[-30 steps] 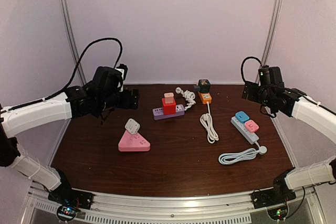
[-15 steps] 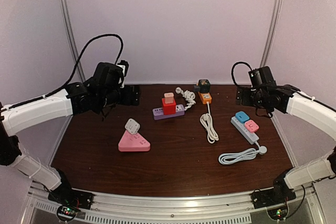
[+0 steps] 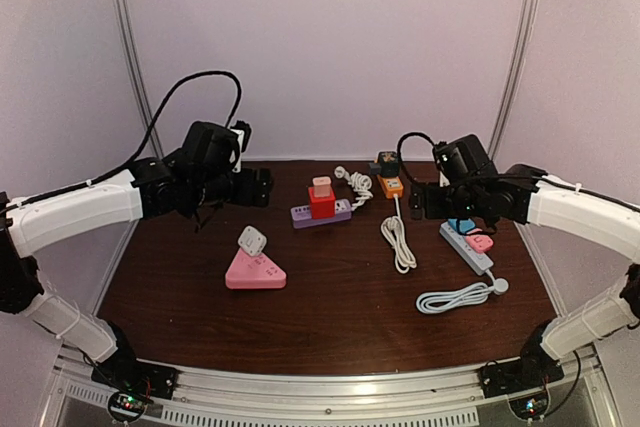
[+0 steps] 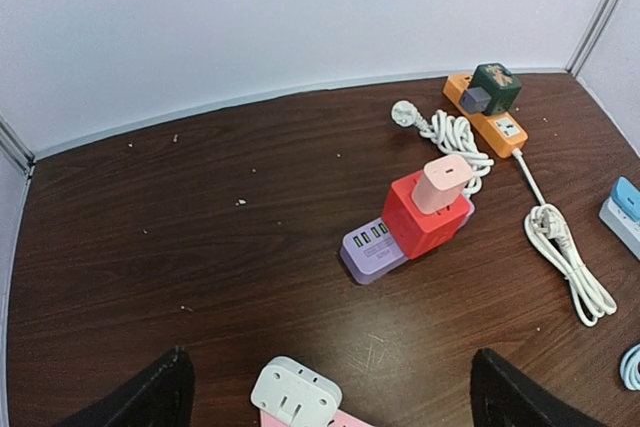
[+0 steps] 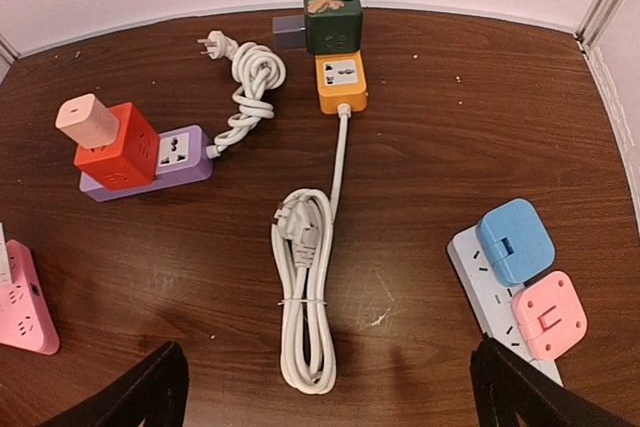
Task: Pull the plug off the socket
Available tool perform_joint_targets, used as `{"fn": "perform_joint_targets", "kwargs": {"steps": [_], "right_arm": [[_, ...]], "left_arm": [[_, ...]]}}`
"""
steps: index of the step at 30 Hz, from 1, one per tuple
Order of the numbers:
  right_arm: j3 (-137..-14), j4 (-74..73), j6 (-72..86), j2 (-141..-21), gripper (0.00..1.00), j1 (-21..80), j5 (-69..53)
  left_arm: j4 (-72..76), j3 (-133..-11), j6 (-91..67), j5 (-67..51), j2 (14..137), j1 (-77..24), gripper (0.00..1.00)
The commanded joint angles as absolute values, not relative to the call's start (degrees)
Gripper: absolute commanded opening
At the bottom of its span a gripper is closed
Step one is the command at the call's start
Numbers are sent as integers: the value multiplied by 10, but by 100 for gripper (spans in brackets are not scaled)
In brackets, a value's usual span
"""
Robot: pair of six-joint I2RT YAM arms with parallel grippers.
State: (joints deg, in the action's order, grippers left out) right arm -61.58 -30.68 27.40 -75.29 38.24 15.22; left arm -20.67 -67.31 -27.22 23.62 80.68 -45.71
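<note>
Both arms hover above the dark wooden table (image 3: 330, 327) with nothing in hand: the left gripper (image 3: 256, 187) hangs over the far left and the right gripper (image 3: 420, 202) over the centre right, each with its fingers (image 4: 150, 399) spread wide in its wrist view. Several candidates wait. A peach plug (image 4: 446, 179) stands on a red adapter (image 4: 425, 219) in the purple strip (image 4: 368, 247) at mid-table, a green cube (image 5: 331, 15) sits on the orange strip (image 5: 341, 81) at the far edge, a blue plug (image 5: 513, 241) and a rose plug (image 5: 547, 314) are seated in the white strip (image 5: 478, 292) at right, and a white plug (image 3: 252, 240) rides the pink triangular socket (image 3: 256, 272) at near left. Which is meant cannot be told. The strips look light and loose, so the sound course is probably to pin the chosen strip down with one gripper, clasp the plug body squarely across its sides with the other, and draw straight up along the pins rather than twisting.
</note>
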Motion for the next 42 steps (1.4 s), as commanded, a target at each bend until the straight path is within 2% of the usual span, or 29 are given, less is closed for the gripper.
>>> {"fn": "perform_joint_targets", "kwargs": {"steps": [1,12,17,24,30,35,42], "right_arm": [[-641,-327,285,-762,100,417,134],[-679,-281,309,-845,98,457,136],[-699,-328,335,-863,96,439,233],[-578,-298,335,-772,99,318,184],[-491,-232,333,-709,100,178,92],[-439,-167,334,-708,100,69,-21],[-395,-73,351,-763,100,-21,-152]], "left_arm": [[-203,-675,-287,201,817,-453,98],[-192,-648,-313,178,834,-447,98],[-191,-628,-334,177,823,-441,98],[-183,-601,-344,181,798,-438,98],[-182,-601,-342,182,792,-437,98],[-183,-603,-345,182,796,-437,98],[-182,-611,-355,177,802,-437,98]]}}
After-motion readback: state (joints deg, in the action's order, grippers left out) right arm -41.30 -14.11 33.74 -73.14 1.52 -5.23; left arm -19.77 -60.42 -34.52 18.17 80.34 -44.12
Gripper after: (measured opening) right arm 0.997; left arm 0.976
